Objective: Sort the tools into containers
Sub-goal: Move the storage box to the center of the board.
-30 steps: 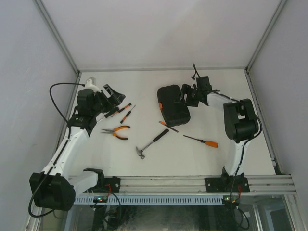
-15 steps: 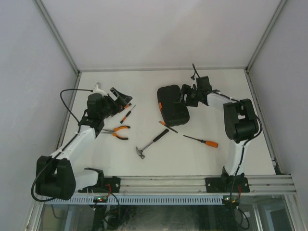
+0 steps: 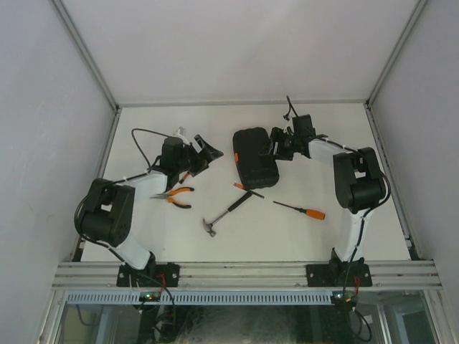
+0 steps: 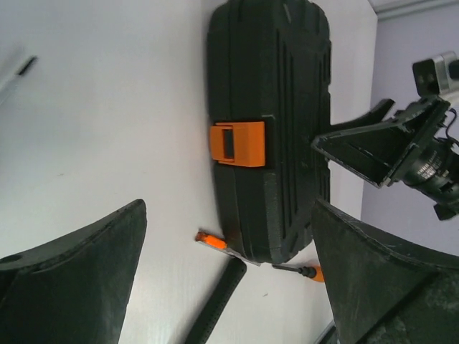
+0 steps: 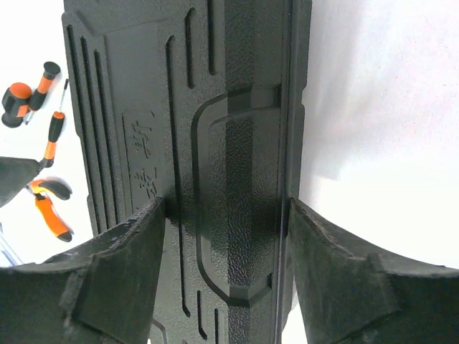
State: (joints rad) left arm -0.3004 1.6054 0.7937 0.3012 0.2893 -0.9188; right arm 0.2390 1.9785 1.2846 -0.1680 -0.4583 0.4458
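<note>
1. Looking for writing first: the lid of the black tool case (image 5: 215, 107) carries raised moulded characters (image 5: 147, 154), but they are too faint for me to read. The orange latch (image 4: 237, 143) shows no letters that I can make out.
2. The case lies closed on the far middle of the white table (image 3: 323, 129), with its latch side toward the left arm.
3. The right gripper (image 5: 226, 204) has one finger on each side of the recessed handle part of the case. The fingers press it.
4. The left gripper (image 4: 228, 204) is spread wide and holds nothing. It faces the latch side, apart from the case.
5. A short screwdriver (image 4: 215, 242) lies just beside the near corner of the case, and the hammer (image 3: 224, 213) lies near it.
6. An orange-handled screwdriver (image 3: 301, 210) lies further right. The pliers (image 3: 176, 195) and small screwdrivers (image 5: 51, 136) lie near the left arm.
</note>
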